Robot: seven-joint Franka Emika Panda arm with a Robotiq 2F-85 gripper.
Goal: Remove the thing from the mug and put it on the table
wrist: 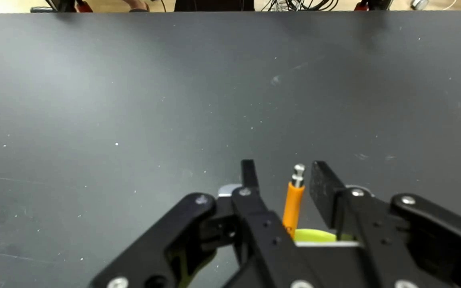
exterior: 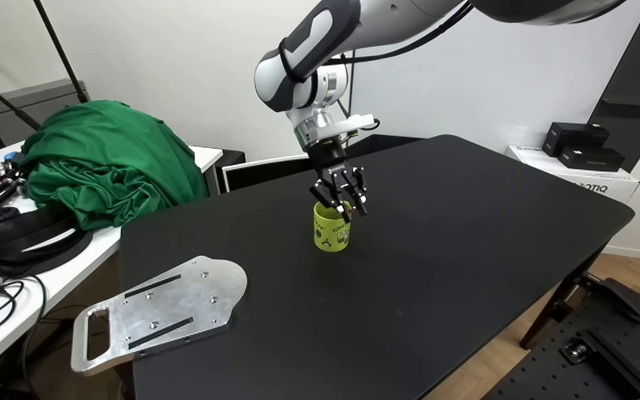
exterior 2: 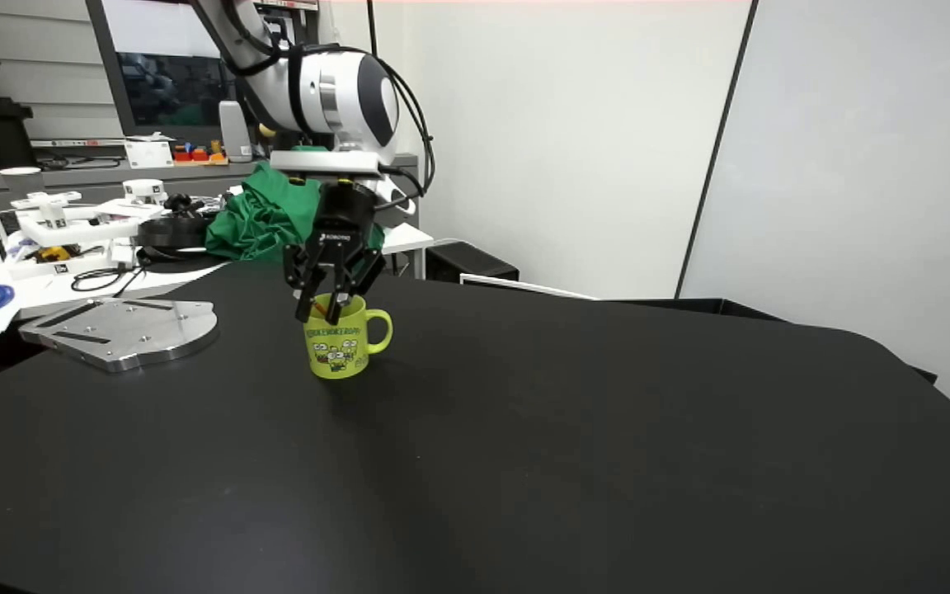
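The thing (wrist: pixel 293 204) is a thin orange stick with a silver ball-shaped tip. It leans up out of the mug in the wrist view, and a bit of it shows in an exterior view (exterior 2: pixel 320 308). The yellow-green mug (exterior: pixel 328 232) stands upright on the black table (exterior: pixel 436 266). Its handle shows in an exterior view (exterior 2: pixel 378 332), and part of its rim in the wrist view (wrist: pixel 314 235). My gripper (wrist: pixel 283 165) is open at the mug's rim in both exterior views (exterior: pixel 355 214) (exterior 2: pixel 317 317). The stick's top stands between the fingers with gaps on both sides. Its lower end is hidden.
A silver metal plate (exterior: pixel 186 300) with a handle slot lies at the table's edge, also in an exterior view (exterior 2: pixel 129 326). A white desk with a green cloth (exterior: pixel 109 161) and clutter stands beside the table. White and black boxes (exterior: pixel 592 158) stand beyond another edge.
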